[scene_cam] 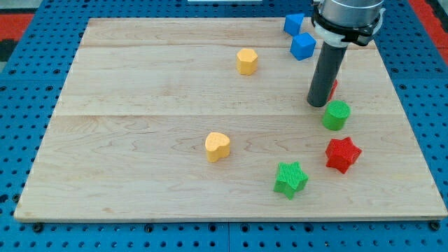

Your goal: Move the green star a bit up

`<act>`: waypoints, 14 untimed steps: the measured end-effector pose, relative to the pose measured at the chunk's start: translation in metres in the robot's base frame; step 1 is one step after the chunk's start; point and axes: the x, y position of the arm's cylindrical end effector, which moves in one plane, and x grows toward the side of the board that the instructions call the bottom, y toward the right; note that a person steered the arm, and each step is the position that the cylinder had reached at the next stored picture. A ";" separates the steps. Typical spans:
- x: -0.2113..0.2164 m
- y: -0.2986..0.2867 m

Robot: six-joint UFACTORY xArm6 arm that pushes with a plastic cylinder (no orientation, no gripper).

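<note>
Green star: ridged, lying flat, apparently intact, well below and slightly left of my tip.

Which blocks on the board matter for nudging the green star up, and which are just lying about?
In the job:
green star
my tip, well above the star and to its right

Lying about:
red star
green cylinder
yellow heart
yellow hexagon
blue cube
blue triangle
a red block, mostly hidden behind the rod

Bright, even light falls from above, the picture is sharp throughout, and soft short shadows hug each block.
</note>
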 end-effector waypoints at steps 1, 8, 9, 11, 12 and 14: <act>0.000 0.018; 0.187 -0.098; 0.199 -0.072; 0.199 -0.075; 0.199 -0.075; 0.170 -0.082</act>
